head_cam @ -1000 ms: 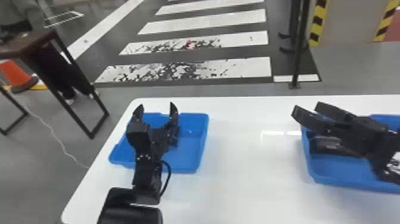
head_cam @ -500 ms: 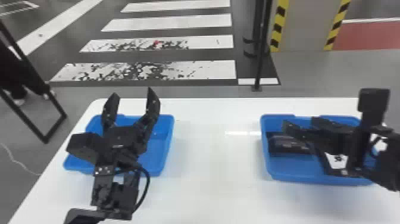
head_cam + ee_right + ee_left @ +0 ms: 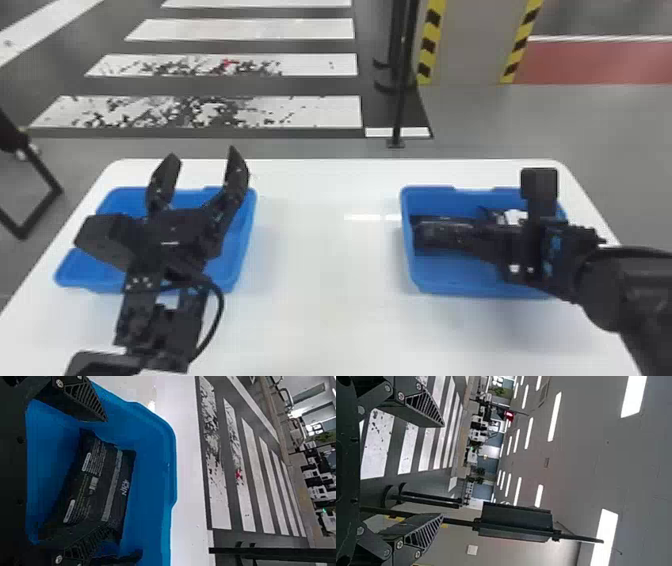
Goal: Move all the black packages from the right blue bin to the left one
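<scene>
My left gripper (image 3: 202,162) is over the left blue bin (image 3: 246,240), its fingers spread with nothing between them; in the left wrist view the same gripper (image 3: 443,471) points out across the room. At the right blue bin (image 3: 417,275), my right gripper (image 3: 500,245) is low over the inside. A black package (image 3: 440,227) lies along that bin's left side. The right wrist view has the package (image 3: 99,481) with pale print between the parted fingers of my right gripper (image 3: 107,475); the lower finger overlaps its edge. Whether they touch cannot be told.
Both bins stand on a white table (image 3: 320,300), with a stretch of tabletop between them. Beside the package is another dark item (image 3: 119,559), partly hidden. Behind the table stands a thin black post (image 3: 400,100).
The head view has swung toward the right. My right gripper has come down into the right bin beside the package. The left gripper remains open over the left bin and appears higher.
</scene>
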Motion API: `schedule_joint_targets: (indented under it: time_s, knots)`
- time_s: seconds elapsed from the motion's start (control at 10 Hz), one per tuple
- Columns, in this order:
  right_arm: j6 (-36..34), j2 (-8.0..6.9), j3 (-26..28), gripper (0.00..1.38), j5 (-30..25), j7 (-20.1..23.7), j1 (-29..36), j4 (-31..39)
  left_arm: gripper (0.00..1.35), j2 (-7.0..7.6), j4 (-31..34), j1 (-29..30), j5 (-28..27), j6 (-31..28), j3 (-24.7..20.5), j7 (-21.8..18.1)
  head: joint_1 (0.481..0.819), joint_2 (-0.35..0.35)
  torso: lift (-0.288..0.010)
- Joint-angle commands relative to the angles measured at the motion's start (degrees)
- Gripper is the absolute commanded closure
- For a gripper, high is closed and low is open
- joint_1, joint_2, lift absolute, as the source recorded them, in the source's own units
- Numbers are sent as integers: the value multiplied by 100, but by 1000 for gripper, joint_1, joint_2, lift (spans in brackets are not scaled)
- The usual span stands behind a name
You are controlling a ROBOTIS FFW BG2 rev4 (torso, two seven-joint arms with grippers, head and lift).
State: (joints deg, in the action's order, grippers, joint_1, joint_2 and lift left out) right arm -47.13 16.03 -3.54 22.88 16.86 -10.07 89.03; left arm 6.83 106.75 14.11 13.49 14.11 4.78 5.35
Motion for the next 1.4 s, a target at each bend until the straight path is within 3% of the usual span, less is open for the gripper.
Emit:
schedule_joint_targets:
  time_s: [0.0,0.1,0.2,0.7,1.1,1.3]
  knots:
    - [-40,14,-183,220,134,-7,-273,-501,257,2,5,9,11,-61,-10,1,695,24,-140]
    - [-26,14,-240,510,157,-7,-343,-628,257,2,5,9,11,-117,1,-8,695,27,-140]
    - [157,23,-252,1104,397,-16,-301,-740,257,2,5,9,11,-145,-10,-8,695,30,-140]
    - [607,23,-12,1164,843,-7,163,-347,257,-6,5,-5,11,-384,-33,-8,695,52,-140]
    - [734,-136,1062,1164,969,2,1626,1285,259,-15,5,37,125,-215,-44,-8,695,17,-140]
    - [1085,-118,1074,1164,1060,327,1513,1510,259,38,33,-48,410,-33,230,-52,695,1,-140]
